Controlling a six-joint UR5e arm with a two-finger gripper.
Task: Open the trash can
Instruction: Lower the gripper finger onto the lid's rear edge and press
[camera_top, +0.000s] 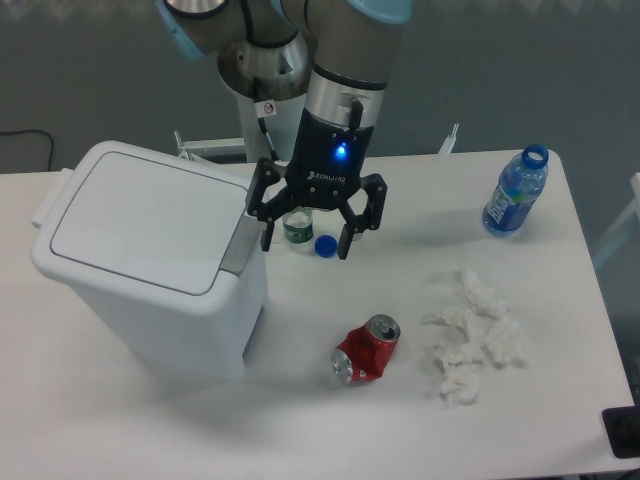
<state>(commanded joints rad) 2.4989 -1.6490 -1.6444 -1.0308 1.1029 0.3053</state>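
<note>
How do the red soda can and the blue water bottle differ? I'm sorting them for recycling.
The red soda can is crushed and lies on its side near the table's middle; the blue water bottle stands upright at the far right edge, undented. The can is metal with its top intact; the bottle is clear plastic with a blue cap on. The bottle is taller. Both sit untouched on the table.

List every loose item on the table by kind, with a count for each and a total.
Trash can: 1
Blue water bottle: 1
Crushed red soda can: 1
Blue bottle cap: 1
Small container with a green label, partly hidden behind the gripper: 1
Pile of crumpled white tissues: 1
Total: 6
</note>
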